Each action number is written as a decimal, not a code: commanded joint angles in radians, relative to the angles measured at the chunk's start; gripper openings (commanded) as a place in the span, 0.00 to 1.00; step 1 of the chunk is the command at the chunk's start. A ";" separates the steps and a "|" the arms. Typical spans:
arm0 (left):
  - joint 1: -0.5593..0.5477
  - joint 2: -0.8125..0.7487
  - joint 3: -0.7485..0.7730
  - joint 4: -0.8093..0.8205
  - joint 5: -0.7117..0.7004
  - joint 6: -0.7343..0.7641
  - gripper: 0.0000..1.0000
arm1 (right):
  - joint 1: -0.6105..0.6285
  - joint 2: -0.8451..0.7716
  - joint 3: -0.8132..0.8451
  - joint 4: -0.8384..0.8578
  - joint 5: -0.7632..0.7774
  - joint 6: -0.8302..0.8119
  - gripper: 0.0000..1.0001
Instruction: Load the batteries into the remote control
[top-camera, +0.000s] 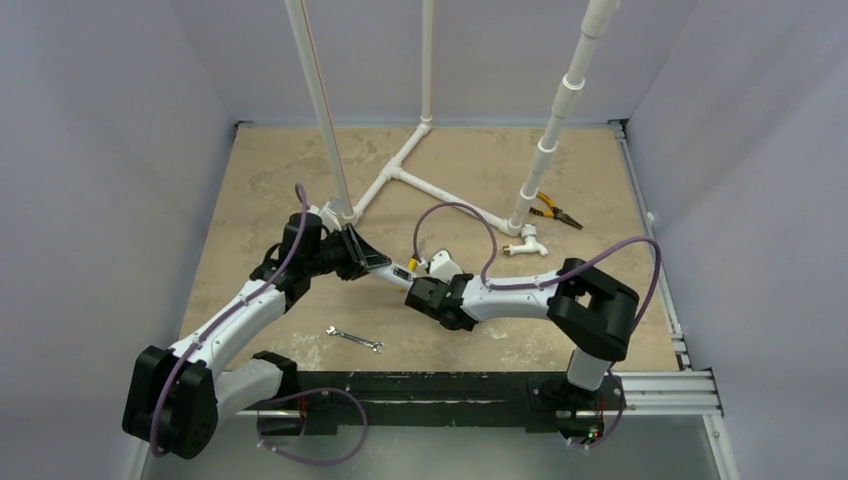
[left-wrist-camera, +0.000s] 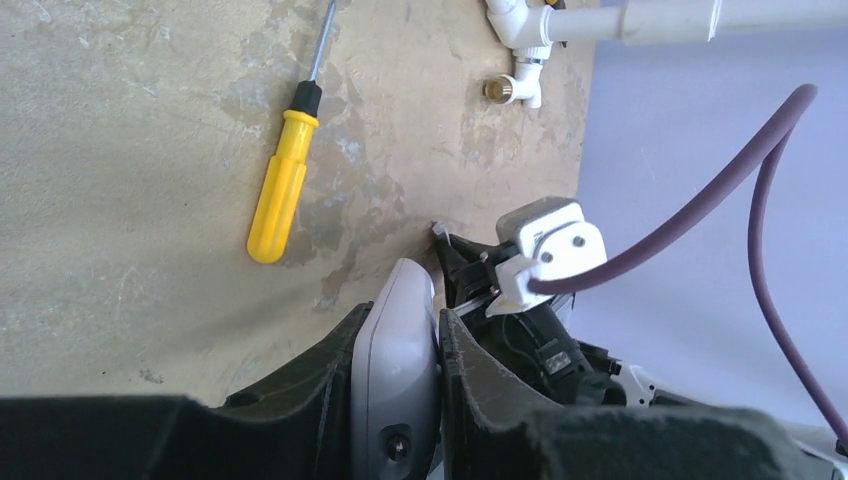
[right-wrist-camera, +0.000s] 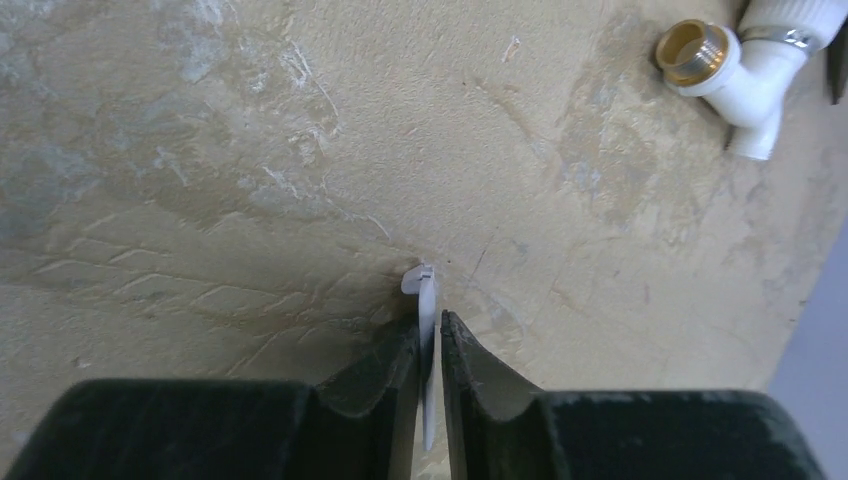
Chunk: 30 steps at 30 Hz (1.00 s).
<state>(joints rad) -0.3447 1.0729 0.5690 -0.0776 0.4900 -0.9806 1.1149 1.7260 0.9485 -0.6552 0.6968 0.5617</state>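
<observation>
Left wrist: left gripper (left-wrist-camera: 402, 312) clenches the slim white plastic remote control (left-wrist-camera: 398, 360) by its long edges; likely light, stiff, slick. Right gripper (right-wrist-camera: 430, 325) pinches a thin white tab (right-wrist-camera: 424, 284).

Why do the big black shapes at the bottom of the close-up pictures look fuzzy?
Left wrist view: the left hand, clamping the remote control, sits against the lens, so its fingers blur; the yellow screwdriver is sharp. Right wrist view: same for the right hand pinching a thin white piece; the table looks crisp. Top view: even light, soft shadows.
</observation>
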 joint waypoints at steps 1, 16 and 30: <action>0.012 -0.018 0.006 0.018 0.009 0.018 0.00 | 0.053 0.072 0.002 0.002 -0.031 0.078 0.21; 0.025 -0.037 -0.015 0.019 0.007 0.011 0.00 | 0.061 -0.194 -0.136 0.256 -0.250 0.035 0.44; 0.027 -0.021 -0.007 0.027 0.024 0.013 0.00 | -0.148 -0.397 -0.241 0.251 -0.388 0.066 0.44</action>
<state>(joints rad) -0.3275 1.0576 0.5579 -0.0917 0.4911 -0.9794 0.9871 1.3602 0.7258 -0.4194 0.3729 0.5976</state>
